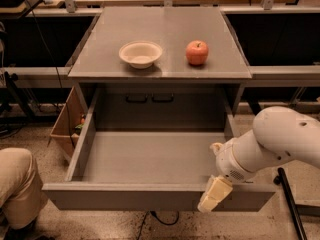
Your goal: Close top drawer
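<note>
The top drawer (150,159) is a wide grey tray pulled far out of the cabinet, and it is empty. Its plain flat front panel (125,198) runs along the bottom of the view. My gripper (214,196) is at the right end of that panel, its cream-coloured fingers (216,193) lying over the panel's top edge and outer face. The white arm (270,144) comes in from the right behind it.
On the cabinet top (160,24) stand a white bowl (140,53) and a red apple (197,52). A cardboard box (65,124) stands left of the drawer. A person's knee (15,184) is at the lower left. A black pole (290,204) is at the lower right.
</note>
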You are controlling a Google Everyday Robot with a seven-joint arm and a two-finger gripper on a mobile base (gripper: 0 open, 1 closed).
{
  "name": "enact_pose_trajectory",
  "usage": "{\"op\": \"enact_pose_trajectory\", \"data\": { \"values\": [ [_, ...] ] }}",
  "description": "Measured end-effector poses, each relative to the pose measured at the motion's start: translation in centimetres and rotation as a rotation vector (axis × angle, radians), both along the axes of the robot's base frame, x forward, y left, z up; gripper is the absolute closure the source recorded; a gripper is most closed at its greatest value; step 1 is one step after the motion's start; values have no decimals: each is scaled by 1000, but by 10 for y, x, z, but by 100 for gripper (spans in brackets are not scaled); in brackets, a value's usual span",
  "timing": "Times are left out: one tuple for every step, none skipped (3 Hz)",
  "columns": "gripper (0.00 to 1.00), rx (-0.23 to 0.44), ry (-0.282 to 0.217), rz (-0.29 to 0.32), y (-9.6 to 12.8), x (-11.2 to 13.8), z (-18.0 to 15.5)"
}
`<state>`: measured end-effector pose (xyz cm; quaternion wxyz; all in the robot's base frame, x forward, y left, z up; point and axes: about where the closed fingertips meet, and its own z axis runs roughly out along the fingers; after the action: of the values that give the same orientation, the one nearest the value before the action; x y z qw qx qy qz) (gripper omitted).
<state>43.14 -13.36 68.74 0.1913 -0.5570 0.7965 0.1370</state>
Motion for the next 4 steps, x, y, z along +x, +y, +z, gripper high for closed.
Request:
{"op": "enact_pose_trajectory", "data": {
  "values": [
    [3,10,-9,12,12,8,-17],
    [25,16,-27,30,23,22,-22],
    [48,15,-44,47,29,33,-21],
    [71,15,-44,47,29,33,-16]
  ]
}}
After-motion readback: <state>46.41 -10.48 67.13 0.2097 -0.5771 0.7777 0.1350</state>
